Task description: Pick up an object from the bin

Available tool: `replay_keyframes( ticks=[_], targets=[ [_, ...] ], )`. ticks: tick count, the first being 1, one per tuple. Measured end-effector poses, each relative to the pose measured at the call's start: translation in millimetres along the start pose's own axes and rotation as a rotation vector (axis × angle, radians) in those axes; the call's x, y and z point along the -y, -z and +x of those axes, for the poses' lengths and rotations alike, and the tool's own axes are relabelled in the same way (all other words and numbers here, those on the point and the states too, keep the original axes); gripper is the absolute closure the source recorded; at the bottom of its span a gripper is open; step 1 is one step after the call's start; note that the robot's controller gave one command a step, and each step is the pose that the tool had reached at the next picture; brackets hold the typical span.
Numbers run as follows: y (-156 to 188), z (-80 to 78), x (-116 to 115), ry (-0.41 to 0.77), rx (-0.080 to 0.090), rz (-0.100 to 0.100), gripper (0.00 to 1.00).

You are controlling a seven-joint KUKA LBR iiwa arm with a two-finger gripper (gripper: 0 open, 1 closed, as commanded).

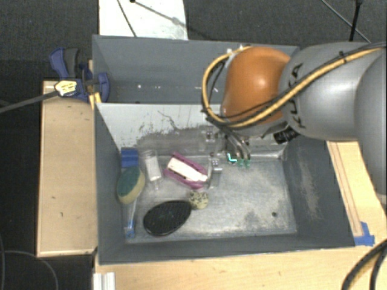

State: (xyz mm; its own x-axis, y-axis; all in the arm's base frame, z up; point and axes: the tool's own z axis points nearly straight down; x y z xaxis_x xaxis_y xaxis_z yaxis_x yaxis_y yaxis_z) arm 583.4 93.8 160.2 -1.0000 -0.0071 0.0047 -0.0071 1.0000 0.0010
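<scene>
- Arm [338, 95] comes in from the right edge of the frame, upper half. Grey body, with an orange cover [254, 83] on the wrist and yellow and black cables [210, 86] looped around the cover.
- Gripper [228, 161] hangs below the orange cover, about centre frame, low over the back part of the bin [260, 192] floor near the rear wall.
- Jaw state: cannot tell. The wrist hardware hides the tips from this angle, and I see nothing clearly pinched.
- Nearest item is a pink-and-white flat block [187, 169], just left of the gripper and lying tilted on the floor, a bit left of frame centre. Its right end is next to the gripper's metal parts; I can't say whether they touch.
- A small beige knobbly lump [199, 199] sits just below the pink-and-white block, below and left of the gripper.
- A black oval disc [166, 217] lies flat at lower left of the bin floor, close to the front wall. The beige lump is at its upper right edge.
- A small clear bottle [151, 165] is left of the pink-and-white block, lying roughly upright in frame.
- A blue-handled brush with a green and yellow round pad [130, 185] runs along the left wall, just left of the bottle.
- All loose items are in the left half of the floor. The right half under the arm shows bare scuffed metal.
</scene>
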Motion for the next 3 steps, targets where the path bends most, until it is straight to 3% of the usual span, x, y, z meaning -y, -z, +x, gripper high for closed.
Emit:
replay_keyframes(
  ticks=[1,2,3],
  targets=[
    [-88.5,43.7,-39.6,-0.118,0.021,-0.003,0.00],
    [-85.9,101.6,-40.0,-0.156,0.026,-0.006,0.00],
    [-89.6,73.3,-118.9,-0.292,0.004,0.004,0.00]
  ],
)
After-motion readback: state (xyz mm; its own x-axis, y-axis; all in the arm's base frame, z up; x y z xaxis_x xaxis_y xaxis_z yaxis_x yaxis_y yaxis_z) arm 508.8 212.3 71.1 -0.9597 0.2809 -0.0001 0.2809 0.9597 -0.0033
